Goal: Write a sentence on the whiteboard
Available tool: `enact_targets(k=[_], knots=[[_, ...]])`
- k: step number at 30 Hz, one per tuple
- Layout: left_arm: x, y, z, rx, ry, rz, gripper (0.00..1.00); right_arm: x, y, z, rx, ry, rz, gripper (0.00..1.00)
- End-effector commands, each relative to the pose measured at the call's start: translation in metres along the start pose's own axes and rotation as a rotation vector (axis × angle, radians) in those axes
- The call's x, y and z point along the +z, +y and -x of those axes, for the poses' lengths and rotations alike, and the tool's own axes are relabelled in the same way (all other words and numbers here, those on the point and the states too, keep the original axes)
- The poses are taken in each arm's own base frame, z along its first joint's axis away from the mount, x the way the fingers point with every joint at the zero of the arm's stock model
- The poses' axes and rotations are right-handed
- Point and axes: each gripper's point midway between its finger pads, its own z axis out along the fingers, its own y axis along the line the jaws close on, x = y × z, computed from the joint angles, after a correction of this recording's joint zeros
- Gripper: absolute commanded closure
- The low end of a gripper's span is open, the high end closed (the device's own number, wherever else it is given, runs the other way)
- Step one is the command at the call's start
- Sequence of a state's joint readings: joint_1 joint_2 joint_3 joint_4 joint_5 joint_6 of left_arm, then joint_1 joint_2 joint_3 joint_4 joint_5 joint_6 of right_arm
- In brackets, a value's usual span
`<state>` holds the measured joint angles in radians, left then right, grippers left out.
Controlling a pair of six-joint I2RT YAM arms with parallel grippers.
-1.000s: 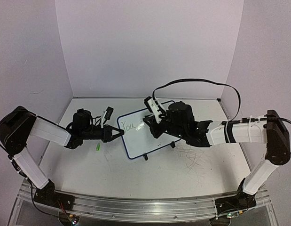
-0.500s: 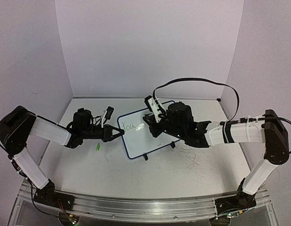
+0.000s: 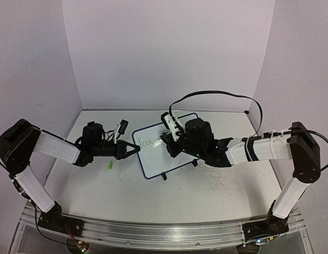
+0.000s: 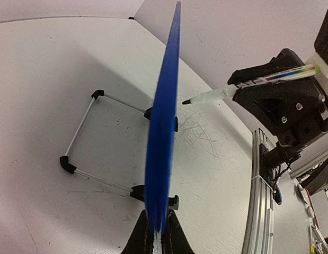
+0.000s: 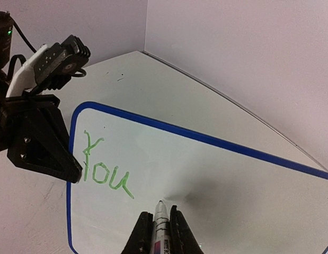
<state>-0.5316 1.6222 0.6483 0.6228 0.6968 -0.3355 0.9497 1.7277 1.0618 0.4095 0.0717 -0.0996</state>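
Toward the worktop's (image 3: 126, 196) far edge, mid-width, the whiteboard (image 3: 153, 159) stands propped, its left rim pinched by the left gripper (image 3: 133, 151). The right gripper (image 5: 157, 225) clamps a marker (image 4: 259, 82) pointing at the board face. Its tip hovers just off the surface, right of the sentence's (image 5: 103, 172) green "You".

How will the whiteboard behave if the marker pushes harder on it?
Probably stiff: the whiteboard looks straight edge-on. Likely light and tippy on its thin wire stand, hence the left gripper clamping its edge. Its smooth face may let the marker skid.
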Motion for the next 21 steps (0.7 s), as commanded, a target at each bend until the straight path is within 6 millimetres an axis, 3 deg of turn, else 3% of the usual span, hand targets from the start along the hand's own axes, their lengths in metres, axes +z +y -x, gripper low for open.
enact_targets(k=[1,21], knots=[[0.0001,0.0092,0.0001,0.029,0.013,0.052,1.0,0.002,-0.0058,0.0348,0.042,-0.106,-0.04,1.0],[-0.0001,0.0086,-0.0006,0.03,0.014,0.049,1.0,0.0093,-0.0077,0.0316,0.051,-0.105,-0.06,1.0]])
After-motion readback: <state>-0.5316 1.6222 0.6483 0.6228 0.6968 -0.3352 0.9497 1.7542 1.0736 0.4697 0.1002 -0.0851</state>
